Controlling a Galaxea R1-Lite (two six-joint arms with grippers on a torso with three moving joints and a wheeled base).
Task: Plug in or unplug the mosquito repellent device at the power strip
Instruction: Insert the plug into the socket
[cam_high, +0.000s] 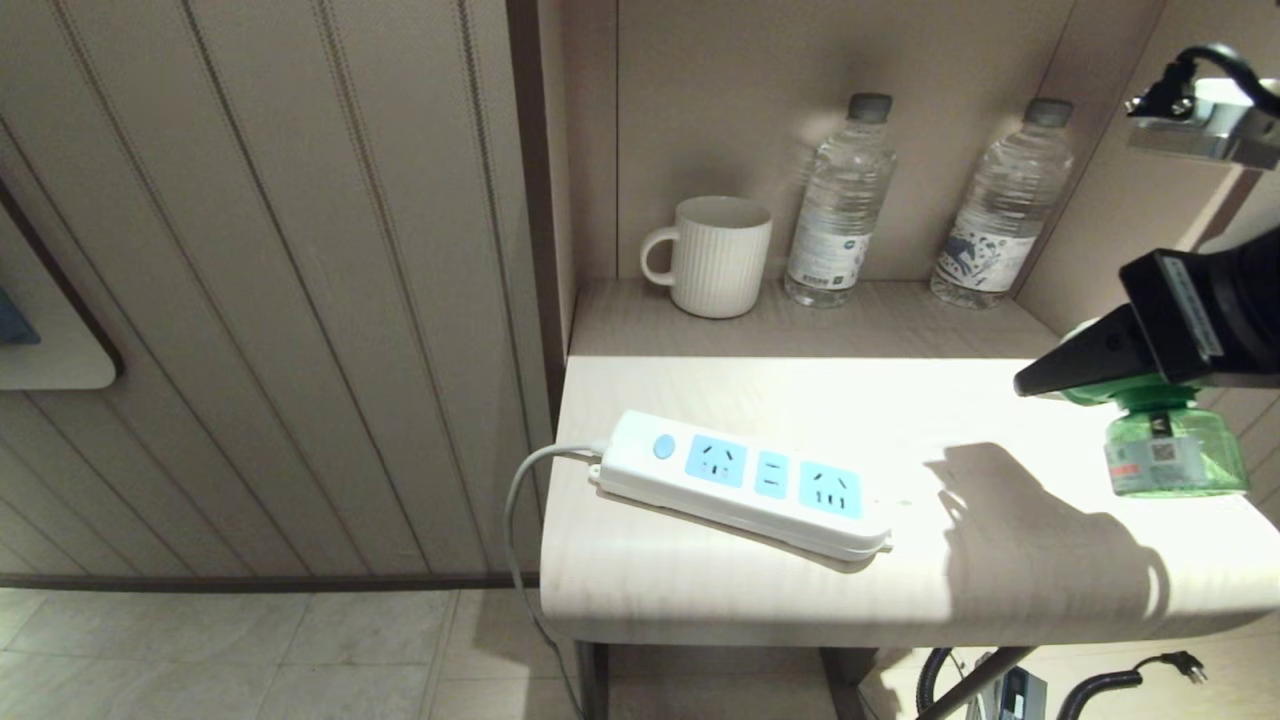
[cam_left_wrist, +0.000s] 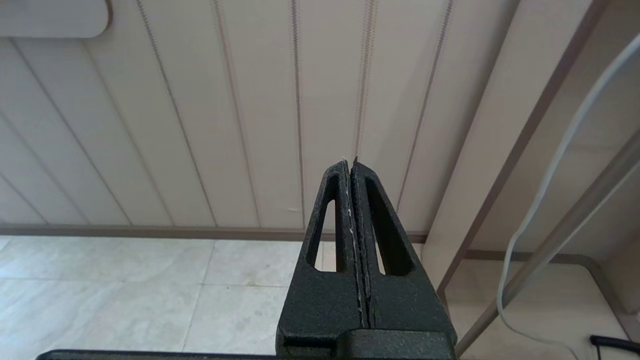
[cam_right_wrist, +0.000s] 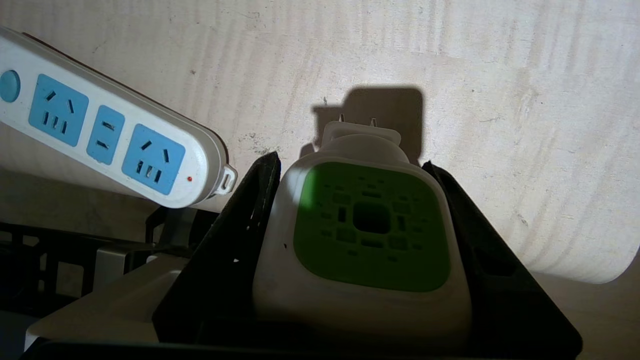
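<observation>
I was working in what looked like a hotel room or bedroom nook: a pale wood-grain side table (cam_high: 700, 590) set into a panelled alcove, with a ribbed white mug (cam_high: 712, 256) and two sealed water bottles (cam_high: 840, 205) on the rear ledge, a padded wall panel (cam_high: 250, 300) and tiled floor (cam_high: 250, 650).

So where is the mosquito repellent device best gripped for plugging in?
By the white head, as the right gripper does now: fingers on its two flat opposite sides, coming from the side with the green vent face. That leaves the prongs and the hanging bottle free to meet the power strip.
</observation>
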